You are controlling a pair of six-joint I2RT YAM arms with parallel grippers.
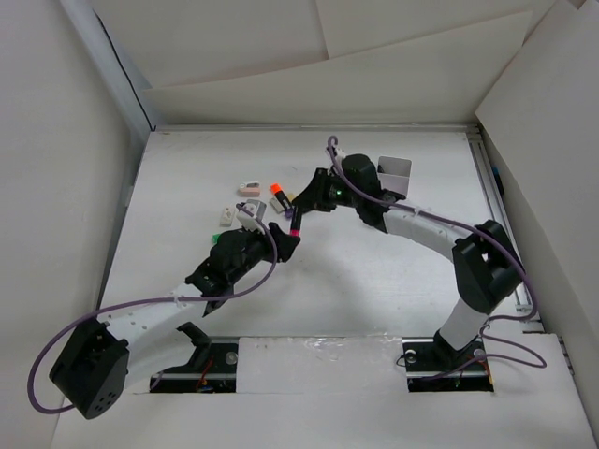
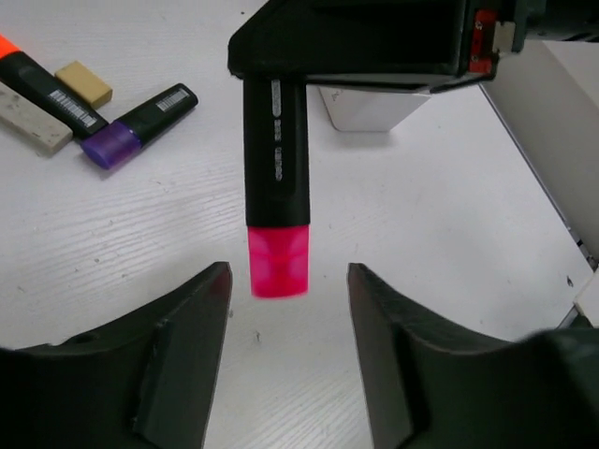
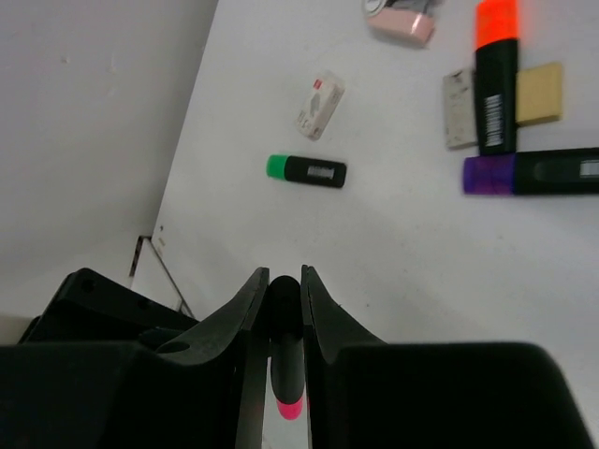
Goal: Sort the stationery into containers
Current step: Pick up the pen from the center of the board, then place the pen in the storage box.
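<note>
My right gripper (image 3: 282, 285) is shut on a black marker with a pink end (image 3: 287, 374) and holds it upright above the table. In the left wrist view the pink marker (image 2: 277, 187) hangs from the right gripper (image 2: 356, 47), its pink end just ahead of my open, empty left gripper (image 2: 285, 290). In the top view the left gripper (image 1: 285, 241) sits just below the right gripper (image 1: 301, 208) and the pink marker (image 1: 295, 224). A white box (image 1: 394, 168) stands behind the right gripper; it also shows in the left wrist view (image 2: 370, 108).
On the table lie an orange marker (image 3: 496, 75), a purple marker (image 3: 533, 173), a green marker (image 3: 307, 170), a beige eraser (image 3: 540, 94), a pink correction tape and white erasers (image 3: 319, 103). White walls close in the left, back and right sides.
</note>
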